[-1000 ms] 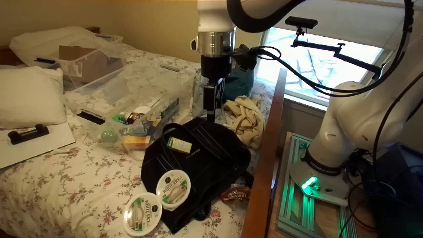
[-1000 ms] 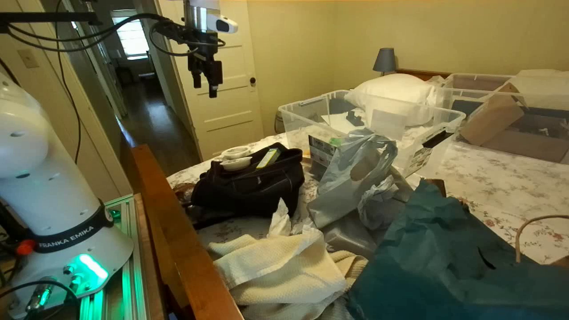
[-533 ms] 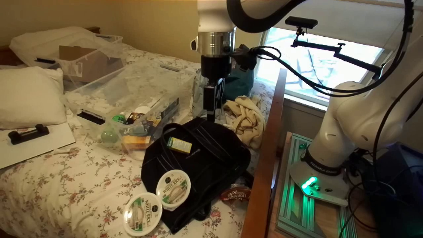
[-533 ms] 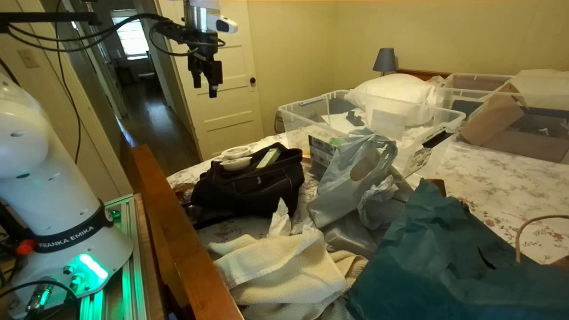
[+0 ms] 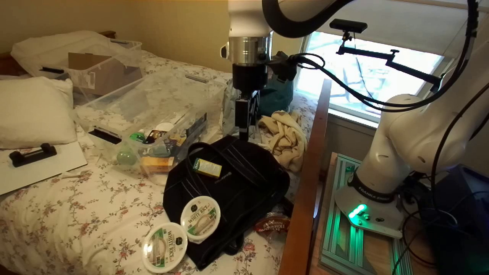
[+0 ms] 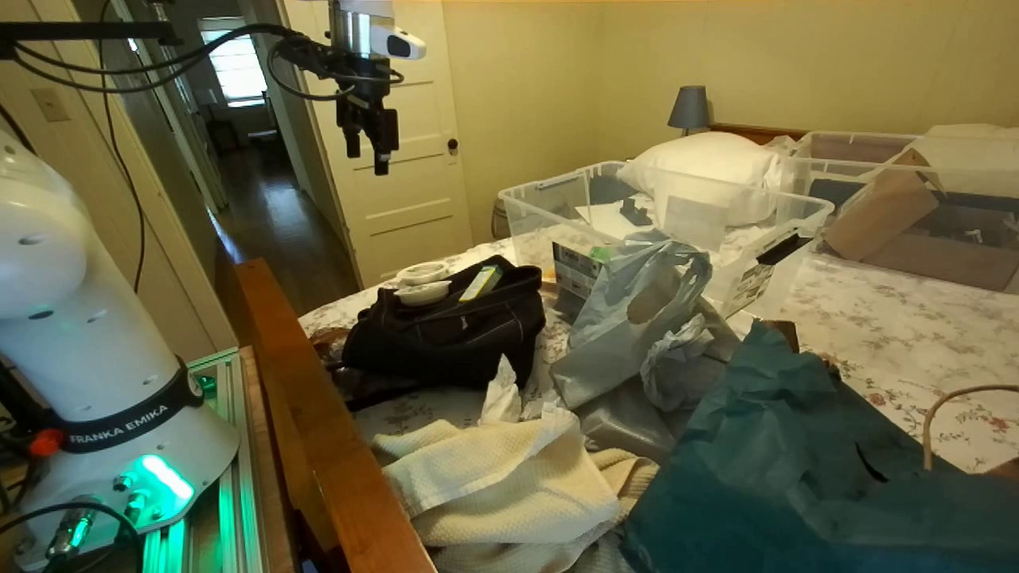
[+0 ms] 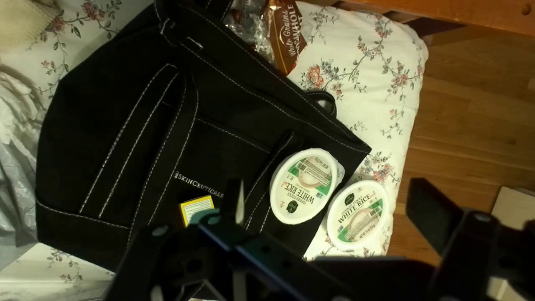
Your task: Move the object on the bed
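In the wrist view the claw (image 7: 326, 186) is spread wide, with nothing held. Below it, a round white tub (image 7: 303, 188) labelled "White Rice" is laid on a black cloth bag (image 7: 228, 154), white-stitched and printed "SkinCeuticals". From that tub, a twin tub (image 7: 357, 215) is set just beside at four o'clock, on the flowered bed (image 7: 368, 79); a yellow box (image 7: 197, 207) is seen at nine, a "Whole Grains" packet (image 7: 286, 37) at twelve.
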